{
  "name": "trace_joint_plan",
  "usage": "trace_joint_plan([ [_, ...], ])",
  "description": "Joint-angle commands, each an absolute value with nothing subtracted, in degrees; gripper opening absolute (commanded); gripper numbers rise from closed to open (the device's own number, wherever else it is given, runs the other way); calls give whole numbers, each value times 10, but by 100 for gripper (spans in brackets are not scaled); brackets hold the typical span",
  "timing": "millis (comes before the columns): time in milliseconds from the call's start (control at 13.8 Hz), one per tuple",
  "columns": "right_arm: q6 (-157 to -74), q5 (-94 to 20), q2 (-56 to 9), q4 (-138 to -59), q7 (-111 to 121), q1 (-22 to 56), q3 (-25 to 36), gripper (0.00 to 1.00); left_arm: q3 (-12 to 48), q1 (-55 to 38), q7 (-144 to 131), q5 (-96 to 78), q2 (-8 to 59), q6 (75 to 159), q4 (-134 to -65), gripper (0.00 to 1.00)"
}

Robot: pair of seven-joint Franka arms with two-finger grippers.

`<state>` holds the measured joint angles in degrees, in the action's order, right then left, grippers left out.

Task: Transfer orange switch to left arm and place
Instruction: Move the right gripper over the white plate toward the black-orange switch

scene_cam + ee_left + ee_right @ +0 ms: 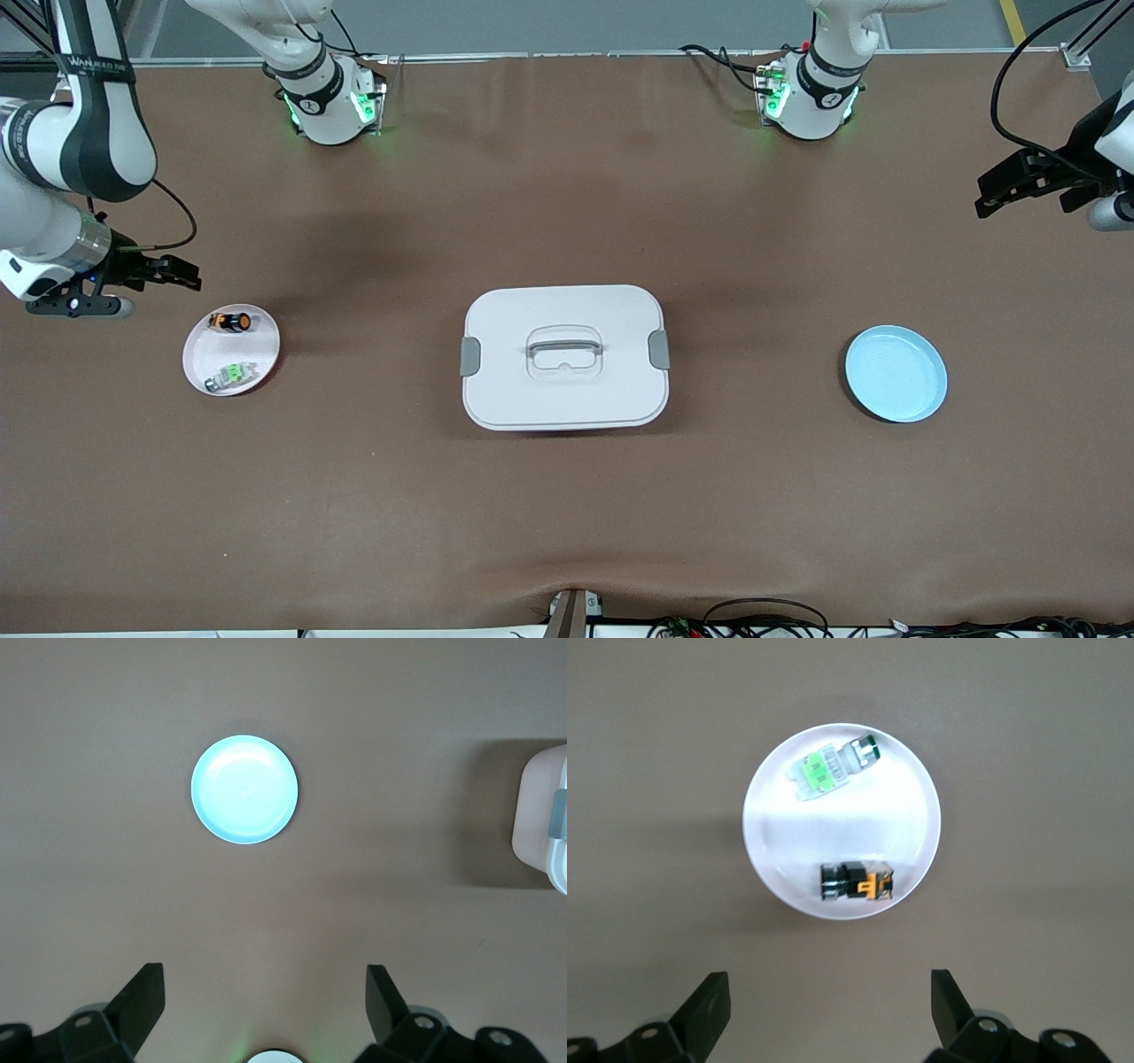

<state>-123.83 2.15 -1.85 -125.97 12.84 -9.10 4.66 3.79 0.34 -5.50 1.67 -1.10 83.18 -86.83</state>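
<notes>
Orange switch (855,882) lies on the white plate (261,350) beside the green switch (828,771), toward the right arm's end. Right gripper (182,275) hangs spread wide above the table by that plate. Left gripper (1005,190) waits released, up near the blue plate (896,373), with the box (564,356) mid-table.

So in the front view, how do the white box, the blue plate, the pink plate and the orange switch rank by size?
1. white box
2-3. blue plate and pink plate: look about alike, not ranked
4. orange switch, lying on the pink plate
</notes>
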Motion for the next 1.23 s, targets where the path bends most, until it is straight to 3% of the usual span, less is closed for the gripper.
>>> trace_joint_plan([
  [0, -1278, 13, -60, -1258, 174, -123, 40, 100, 38, 6, -40, 22, -10, 818, -857, 100],
  [507, -1345, -39, -127, -1260, 185, -128, 39, 100, 38, 13, -40, 23, -12, 818, -858, 100],
  [1159, -1416, -40, -163, -1285, 230, -128, 38, 100, 38, 15, -41, 22, -10, 817, -858, 100],
])
